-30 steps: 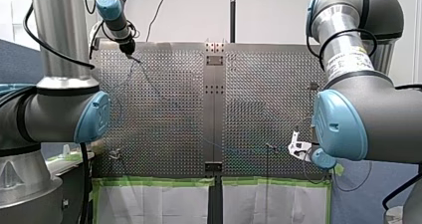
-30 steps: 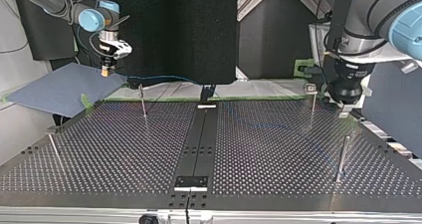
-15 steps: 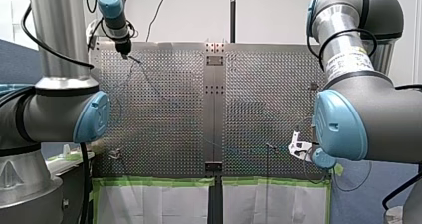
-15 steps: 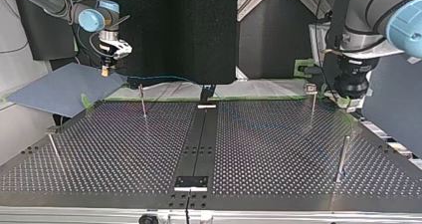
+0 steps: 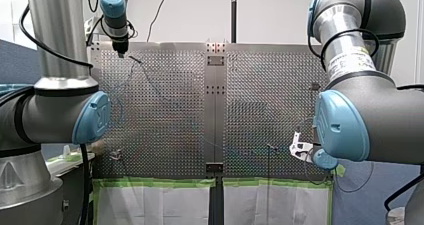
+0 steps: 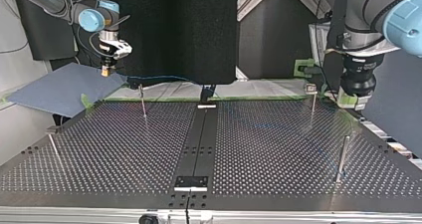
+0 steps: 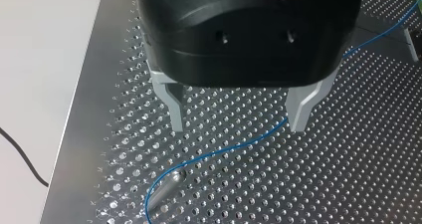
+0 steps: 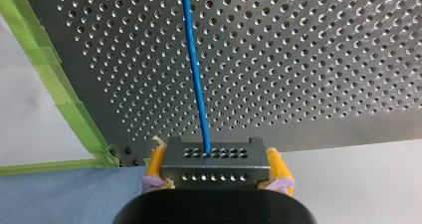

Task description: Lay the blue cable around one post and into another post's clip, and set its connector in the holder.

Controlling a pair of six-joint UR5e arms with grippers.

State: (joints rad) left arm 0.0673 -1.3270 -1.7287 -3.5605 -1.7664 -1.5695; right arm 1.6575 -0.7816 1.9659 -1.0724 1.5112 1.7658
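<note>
Only the right wrist view showed my right gripper point(image 8: 216, 153) plainly. Its yellow pads point(image 8: 155, 160) were clamped on the grey connector point(image 8: 215, 168), held just past the perforated table point(image 8: 308, 59). The blue cable point(image 8: 196, 74) ran from the connector's face straight out over the holes. The left wrist view gave what the front view blurred (there the cable was only a faint line). My left gripper point(image 7: 238, 128) hung with its metal fingers point(image 7: 174, 109) wide apart, holding nothing, above the cable where it bent round a post point(image 7: 168, 185) near the table's edge. The cable looked thin and bright blue.
</note>
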